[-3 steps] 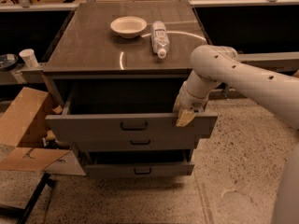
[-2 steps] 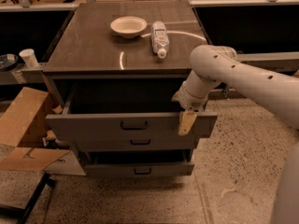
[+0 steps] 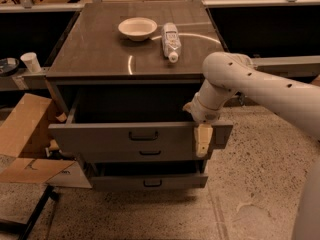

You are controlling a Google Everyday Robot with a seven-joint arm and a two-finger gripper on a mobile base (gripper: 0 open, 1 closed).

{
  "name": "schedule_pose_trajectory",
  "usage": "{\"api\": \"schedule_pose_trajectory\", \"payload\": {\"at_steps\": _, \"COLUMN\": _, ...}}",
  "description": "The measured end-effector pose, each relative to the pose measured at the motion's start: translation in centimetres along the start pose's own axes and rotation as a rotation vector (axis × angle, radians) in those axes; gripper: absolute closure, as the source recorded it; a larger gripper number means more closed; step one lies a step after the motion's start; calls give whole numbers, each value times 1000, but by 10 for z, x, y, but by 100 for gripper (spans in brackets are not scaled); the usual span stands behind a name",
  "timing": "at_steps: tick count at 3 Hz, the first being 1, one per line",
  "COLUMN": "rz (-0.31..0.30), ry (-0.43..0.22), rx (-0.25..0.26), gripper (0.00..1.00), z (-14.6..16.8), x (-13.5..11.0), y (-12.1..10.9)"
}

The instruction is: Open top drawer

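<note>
The top drawer (image 3: pixel 100 139) stands pulled out from the dark grey-brown cabinet, its inside dark and open to view. Its small black bar handle (image 3: pixel 143 135) sits at the centre of the front. My gripper (image 3: pixel 202 143) hangs over the top edge of the drawer front near its right end, well right of the handle. The cream arm (image 3: pixel 260 86) reaches in from the right. Two shorter drawers lie below: one (image 3: pixel 150 154) partly out, and the lowest (image 3: pixel 152 183).
A white bowl (image 3: pixel 137 28) and a lying plastic bottle (image 3: pixel 171 40) rest on the cabinet top (image 3: pixel 95 54). Cardboard boxes (image 3: pixel 25 134) lie on the floor at the left. A paper cup (image 3: pixel 31 62) stands on a ledge at the far left.
My gripper has opened a little wider over the drawer front's right end. The drawer stays pulled out about the same amount.
</note>
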State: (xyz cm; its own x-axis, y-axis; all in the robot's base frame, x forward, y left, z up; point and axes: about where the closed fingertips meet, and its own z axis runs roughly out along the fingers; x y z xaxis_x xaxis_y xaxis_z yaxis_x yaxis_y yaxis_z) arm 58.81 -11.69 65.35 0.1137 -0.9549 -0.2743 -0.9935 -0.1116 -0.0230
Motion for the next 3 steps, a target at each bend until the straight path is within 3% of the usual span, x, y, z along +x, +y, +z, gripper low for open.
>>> {"api": "schedule_pose_trajectory", "payload": {"at_steps": 1, "rz": -2, "ry": -6, "rx": -74, "gripper": 0, "z": 9, "x": -2, "y": 32}}
{"api": "schedule_pose_trajectory", "payload": {"at_steps": 2, "rz": 2, "ry": -8, "rx": -122, "gripper": 19, "z": 15, "x": -4, "y": 58}}
{"api": "schedule_pose_trajectory", "payload": {"at_steps": 3, "rz": 2, "ry": -8, "rx": -123, "gripper": 42, "z": 10, "x": -5, "y": 58}}
